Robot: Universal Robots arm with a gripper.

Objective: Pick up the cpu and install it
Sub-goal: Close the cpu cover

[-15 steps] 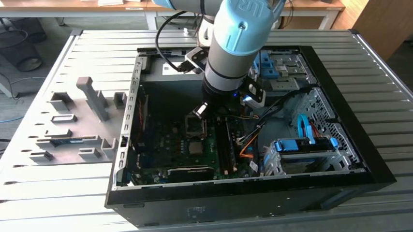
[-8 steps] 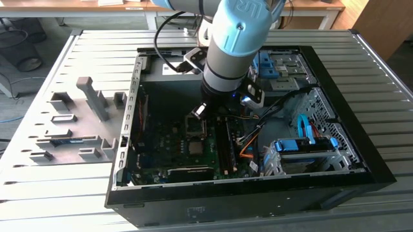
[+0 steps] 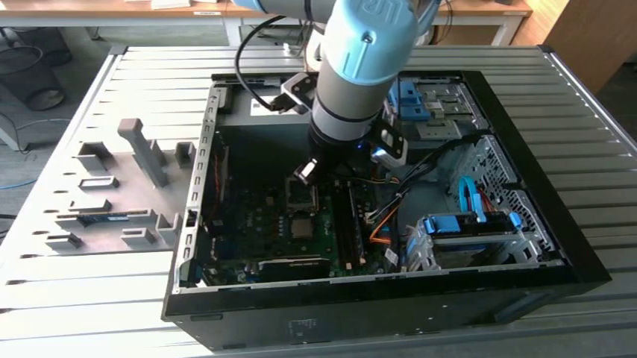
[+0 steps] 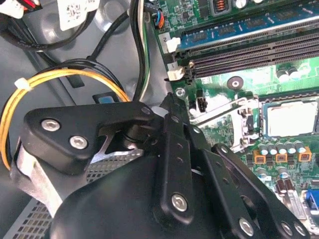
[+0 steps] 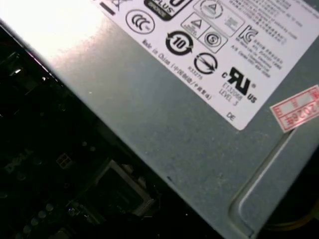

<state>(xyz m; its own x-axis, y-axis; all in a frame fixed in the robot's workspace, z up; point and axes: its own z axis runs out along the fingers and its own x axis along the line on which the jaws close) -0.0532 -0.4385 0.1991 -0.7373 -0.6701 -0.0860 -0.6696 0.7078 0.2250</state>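
In the exterior view the arm hung over the open computer case (image 3: pixel 518 224), its gripper (image 3: pixel 306 170) low above the motherboard (image 3: pixel 268 224). In the second wrist view the cpu (image 4: pixel 291 117) lay seated in its socket, beside the gripper (image 4: pixel 172 107), whose black fingers looked closed together on nothing. In the first wrist view a grey labelled power supply (image 5: pixel 189 134) showed.

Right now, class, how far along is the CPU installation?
Done, apparently: the cpu lies inside the socket on the motherboard. In hand: the gripper hangs over that board, beside the socket; no chip shows in it. Left: whether the socket's lever is latched cannot be told.
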